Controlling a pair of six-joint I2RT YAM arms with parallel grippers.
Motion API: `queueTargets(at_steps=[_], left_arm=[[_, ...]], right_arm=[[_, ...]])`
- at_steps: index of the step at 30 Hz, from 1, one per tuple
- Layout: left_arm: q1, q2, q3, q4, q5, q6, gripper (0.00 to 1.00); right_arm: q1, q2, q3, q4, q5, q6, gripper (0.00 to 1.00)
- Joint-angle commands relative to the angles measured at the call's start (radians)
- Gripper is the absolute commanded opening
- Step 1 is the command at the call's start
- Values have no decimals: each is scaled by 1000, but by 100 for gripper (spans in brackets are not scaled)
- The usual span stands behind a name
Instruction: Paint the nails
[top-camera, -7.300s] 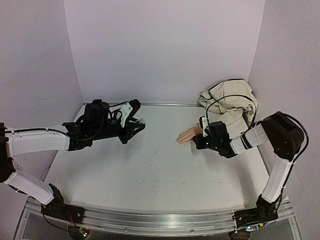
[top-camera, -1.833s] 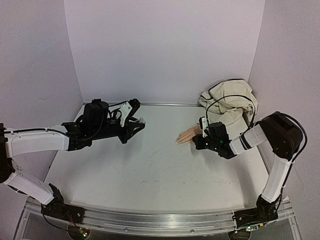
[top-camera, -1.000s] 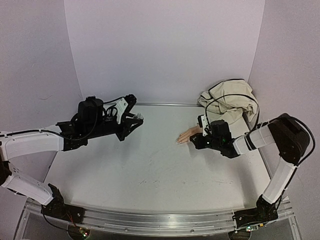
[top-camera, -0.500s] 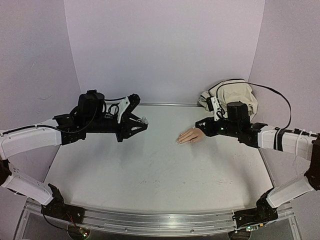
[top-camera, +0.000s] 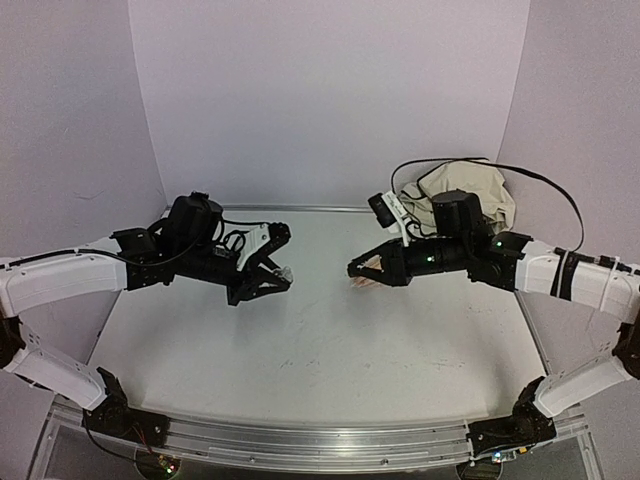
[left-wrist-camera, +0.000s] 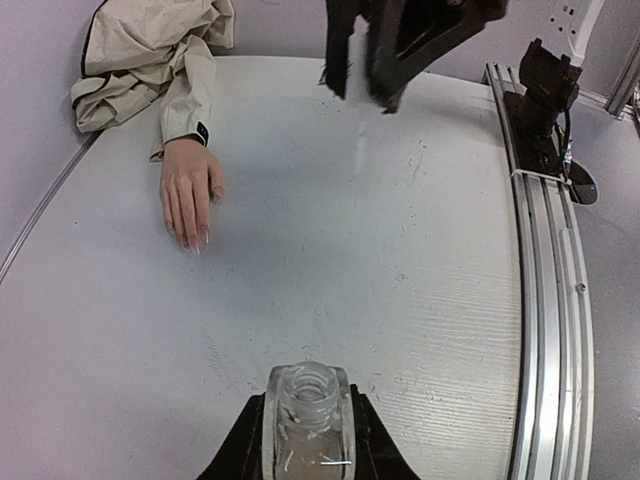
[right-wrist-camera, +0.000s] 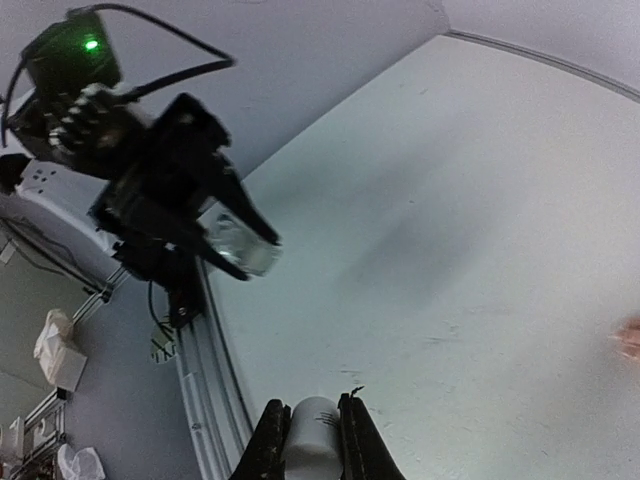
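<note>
Lilac walls (top-camera: 320, 100) and a white tabletop (top-camera: 300, 350) framed the scene as we saw the left gripper (left-wrist-camera: 308, 430) clamped on a clear bottle (left-wrist-camera: 308, 385), the right gripper (right-wrist-camera: 312, 445) pinching a whitish cylinder (right-wrist-camera: 313, 415). At far right the mannequin hand (left-wrist-camera: 188, 185) lay flat, its nails (left-wrist-camera: 195, 243) pointing left, beige sleeve (left-wrist-camera: 150, 50) behind.

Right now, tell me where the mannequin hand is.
Left wrist view, upper left: the mannequin hand lies flat on the table, emerging from the beige sleeve.
</note>
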Motion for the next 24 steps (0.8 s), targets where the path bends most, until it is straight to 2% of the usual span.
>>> queueTargets(at_steps=[1, 8, 13, 24], left_arm=[[-8, 7, -1, 15, 0, 41, 0], [-23, 8, -11, 15, 1, 62, 0], [-30, 14, -8, 15, -1, 68, 0], [-40, 29, -5, 14, -10, 78, 0]], right_arm=[[85, 14, 115, 3, -109, 7, 0], [117, 77, 200, 8, -73, 7, 0], [126, 132, 249, 10, -108, 5, 0], [141, 187, 280, 15, -120, -7, 0]])
